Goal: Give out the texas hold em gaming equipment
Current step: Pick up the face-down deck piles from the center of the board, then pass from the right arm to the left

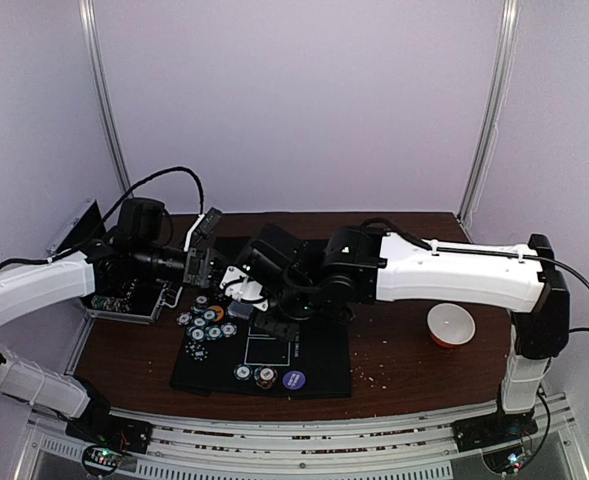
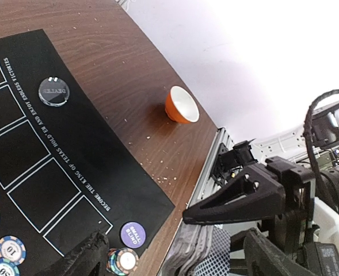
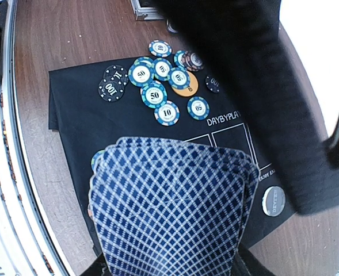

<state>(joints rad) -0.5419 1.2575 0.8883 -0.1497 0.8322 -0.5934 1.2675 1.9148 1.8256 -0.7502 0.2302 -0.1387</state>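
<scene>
My right gripper (image 1: 244, 290) is shut on a fanned stack of blue-diamond-backed playing cards (image 3: 169, 213), held above the black poker mat (image 1: 314, 350). Its fingers are hidden under the cards in the right wrist view. My left gripper (image 2: 149, 227) is open and empty, and the card stack's edge (image 2: 206, 253) shows between its fingers. It hovers just left of the right gripper in the top view (image 1: 206, 262). Several blue-and-white chips (image 3: 160, 75) and one orange chip (image 3: 185, 87) lie on the mat's far-left part. A purple small-blind disc (image 2: 133, 234), a small chip stack (image 2: 123, 260) and a silver dealer disc (image 2: 53, 91) lie on the mat.
A white bowl with an orange outside (image 1: 450, 325) stands on the brown table to the right of the mat. An open case (image 1: 124, 295) sits at the left edge. The left arm's dark body (image 3: 261, 86) fills the upper right of the right wrist view.
</scene>
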